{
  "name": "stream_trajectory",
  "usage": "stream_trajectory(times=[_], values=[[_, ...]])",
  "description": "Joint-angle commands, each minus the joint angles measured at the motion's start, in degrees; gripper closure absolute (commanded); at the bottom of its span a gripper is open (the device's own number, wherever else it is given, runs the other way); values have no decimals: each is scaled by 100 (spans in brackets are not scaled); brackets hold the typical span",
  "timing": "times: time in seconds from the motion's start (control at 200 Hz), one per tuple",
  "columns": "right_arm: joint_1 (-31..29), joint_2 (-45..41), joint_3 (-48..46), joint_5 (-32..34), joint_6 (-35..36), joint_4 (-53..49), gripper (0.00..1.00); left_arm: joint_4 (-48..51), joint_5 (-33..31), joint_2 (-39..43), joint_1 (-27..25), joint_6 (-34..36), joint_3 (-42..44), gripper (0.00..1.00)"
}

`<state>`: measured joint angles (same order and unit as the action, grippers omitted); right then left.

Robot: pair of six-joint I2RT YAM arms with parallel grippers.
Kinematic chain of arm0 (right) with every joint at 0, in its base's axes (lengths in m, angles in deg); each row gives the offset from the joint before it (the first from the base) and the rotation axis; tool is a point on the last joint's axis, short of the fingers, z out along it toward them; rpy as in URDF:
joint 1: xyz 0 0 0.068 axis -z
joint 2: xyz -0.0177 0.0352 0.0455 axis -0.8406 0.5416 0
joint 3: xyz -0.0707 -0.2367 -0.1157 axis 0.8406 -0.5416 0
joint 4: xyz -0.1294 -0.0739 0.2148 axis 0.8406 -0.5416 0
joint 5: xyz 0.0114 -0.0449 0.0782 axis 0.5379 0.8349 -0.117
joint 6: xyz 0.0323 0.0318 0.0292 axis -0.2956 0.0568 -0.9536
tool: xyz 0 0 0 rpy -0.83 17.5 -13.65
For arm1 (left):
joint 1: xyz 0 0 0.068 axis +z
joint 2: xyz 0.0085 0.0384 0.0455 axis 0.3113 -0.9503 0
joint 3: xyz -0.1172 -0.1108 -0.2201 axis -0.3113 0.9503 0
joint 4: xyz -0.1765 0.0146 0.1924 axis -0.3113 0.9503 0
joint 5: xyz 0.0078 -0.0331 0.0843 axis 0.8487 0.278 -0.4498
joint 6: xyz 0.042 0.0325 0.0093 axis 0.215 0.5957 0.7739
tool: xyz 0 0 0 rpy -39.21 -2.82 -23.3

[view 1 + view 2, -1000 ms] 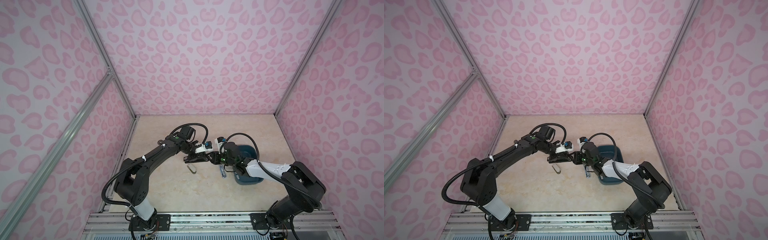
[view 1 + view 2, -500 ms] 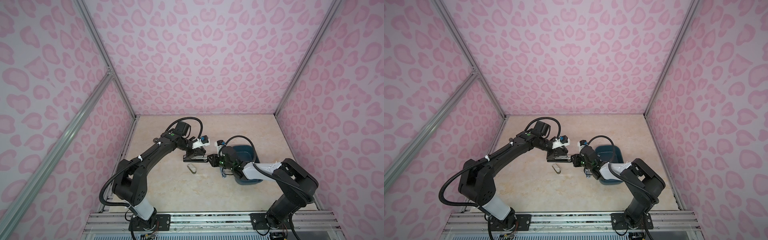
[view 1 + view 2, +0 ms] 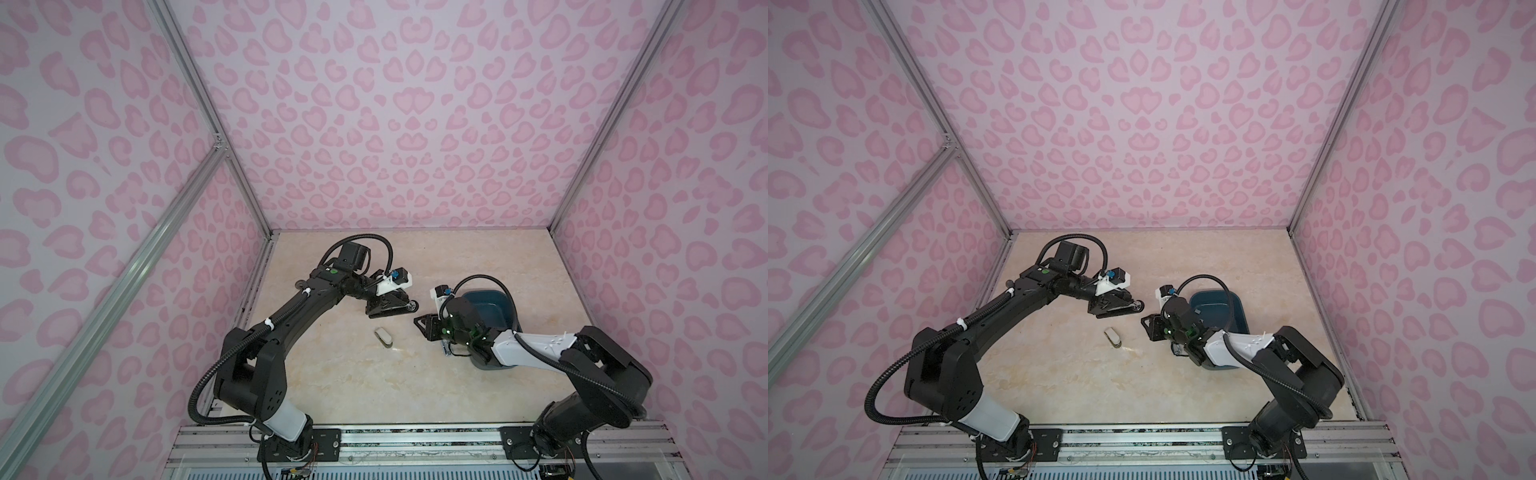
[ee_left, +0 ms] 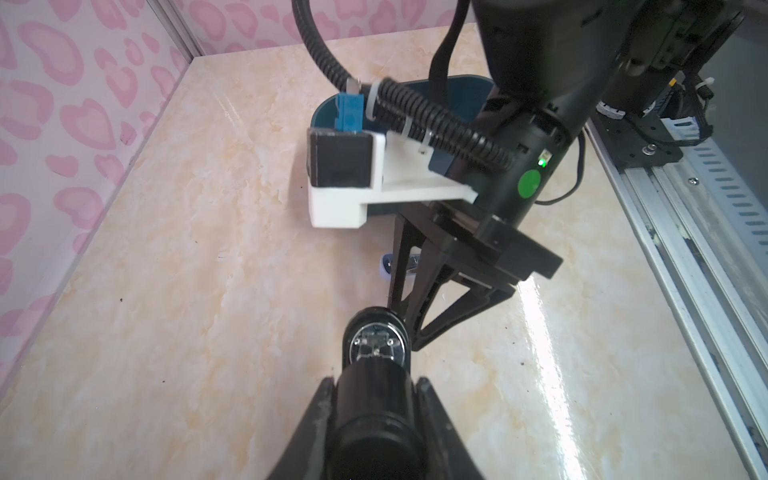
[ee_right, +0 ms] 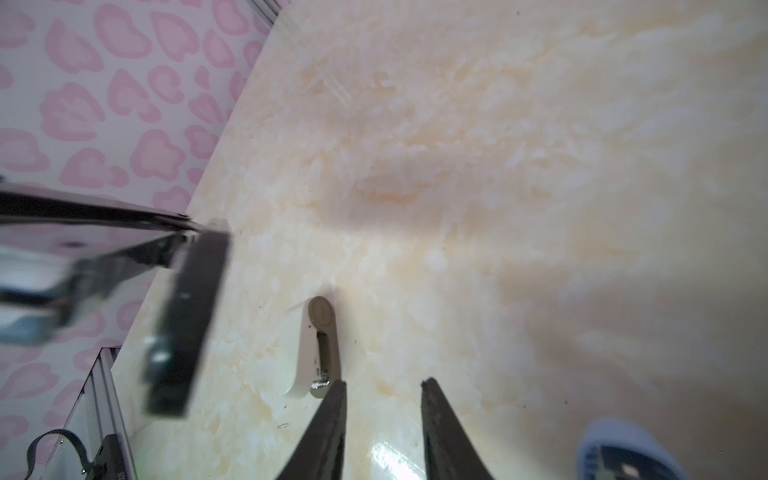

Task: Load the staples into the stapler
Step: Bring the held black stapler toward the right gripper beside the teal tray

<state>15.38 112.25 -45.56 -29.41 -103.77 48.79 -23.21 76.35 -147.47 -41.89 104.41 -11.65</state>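
A black stapler hangs well above the table, held in my shut left gripper. In the left wrist view its metal front end sticks out past the gripper. My right gripper hovers low to the right of it, apart from it. The right wrist view shows that gripper open with nothing between the fingers. A small white stapler lies just beside one fingertip. The staples do not show clearly in any view.
The white stapler lies on the marble table between the arms. A blue bin stands at the right, partly under my right arm. A small blue stapler lies beside the bin. Pink walls close in three sides.
The two grippers met at the table's middle a second ago and have drawn apart. The left moved back and left with the black stapler, and the right pulled back toward the bin.
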Motion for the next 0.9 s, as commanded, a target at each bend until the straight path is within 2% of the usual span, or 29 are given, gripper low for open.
stream_trajectory(times=[0.0,0.095,0.24,0.375,0.53,0.75,0.895], values=[[-74,-534,-138,32,937,-77,69,3,179,75,-3,208,-34,96],[-168,-1069,-116,183,1704,-599,69,89,66,0,-1,240,-99,96],[-177,-1432,-10,136,2402,-971,60,257,142,-90,-5,403,-181,96],[-219,-1062,486,-259,2854,-1081,53,387,378,-43,-25,659,-136,96],[-230,-628,865,-469,3206,-1061,52,496,522,-25,-31,923,-75,96],[-181,-230,1100,-720,3518,-1146,58,841,760,-31,-34,1261,-179,96],[-180,-198,1084,-1021,3524,-994,67,1064,942,-80,-40,1470,-281,96]])
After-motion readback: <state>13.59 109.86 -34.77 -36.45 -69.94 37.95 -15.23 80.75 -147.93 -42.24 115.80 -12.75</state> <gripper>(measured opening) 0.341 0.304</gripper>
